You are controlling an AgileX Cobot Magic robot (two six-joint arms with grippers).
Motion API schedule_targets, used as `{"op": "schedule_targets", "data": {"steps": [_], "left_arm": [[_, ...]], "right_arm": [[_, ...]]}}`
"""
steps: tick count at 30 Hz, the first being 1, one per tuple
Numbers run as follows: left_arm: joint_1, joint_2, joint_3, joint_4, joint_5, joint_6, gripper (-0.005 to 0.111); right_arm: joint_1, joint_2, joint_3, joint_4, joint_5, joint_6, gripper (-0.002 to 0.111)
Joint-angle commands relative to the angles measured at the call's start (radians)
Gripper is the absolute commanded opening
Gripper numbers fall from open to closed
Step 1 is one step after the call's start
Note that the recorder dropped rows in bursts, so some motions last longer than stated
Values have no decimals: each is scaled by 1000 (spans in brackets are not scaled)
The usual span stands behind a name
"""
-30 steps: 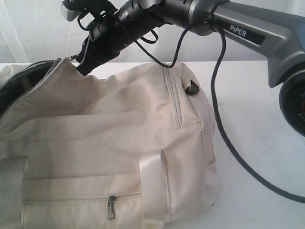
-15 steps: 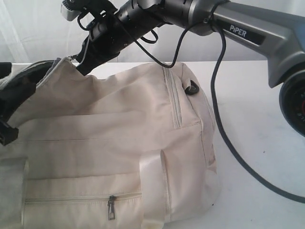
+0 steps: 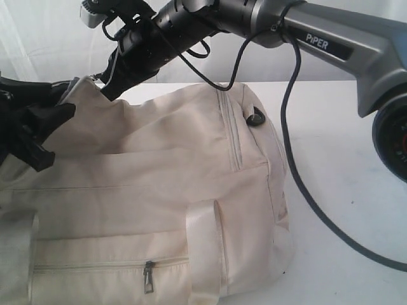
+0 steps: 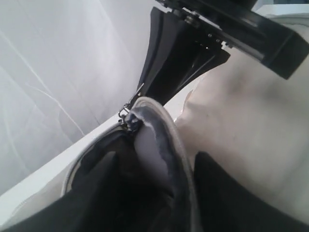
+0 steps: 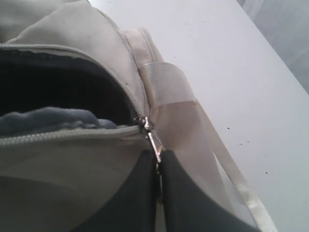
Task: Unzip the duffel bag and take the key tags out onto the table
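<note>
The cream duffel bag (image 3: 159,190) fills the lower left of the exterior view, its top unzipped at the left end. My right gripper (image 3: 105,86) reaches across from the right. In the right wrist view this right gripper (image 5: 158,157) is shut on the metal zipper pull (image 5: 152,140), beside the dark grey-lined opening (image 5: 53,92). My left gripper (image 3: 54,130) is at the bag's left end. In the left wrist view the left gripper (image 4: 155,157) stands open astride the bag's rim (image 4: 159,130), one finger inside and one outside. The key tags are hidden.
The white table (image 3: 337,127) extends to the right of the bag. The right arm's black cable (image 3: 299,184) loops down over it. A black D-ring (image 3: 257,117) sits on the bag's right end, a front pocket zipper pull (image 3: 148,277) low down, and a webbing strap (image 3: 203,248) beside it.
My left gripper has come in from the left edge and lowered to the bag's open rim. The right gripper still holds the zipper pull in the same place.
</note>
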Motion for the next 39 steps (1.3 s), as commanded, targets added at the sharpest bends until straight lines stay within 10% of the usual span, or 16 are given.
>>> {"op": "schedule_targets", "data": {"steps": [1,8,39], "left_arm": [[0,21,-15,24,-10,-77,32],[0,10,-15,9,1,-77,0],[0,-291,-15,-64,535,-166,0]], "right_arm": [[-5,-21,-2,7,-11,-11,0],[-5,-23,-2,1,-3,-3,0],[-125,-60,37,-204,29,150,0]]}}
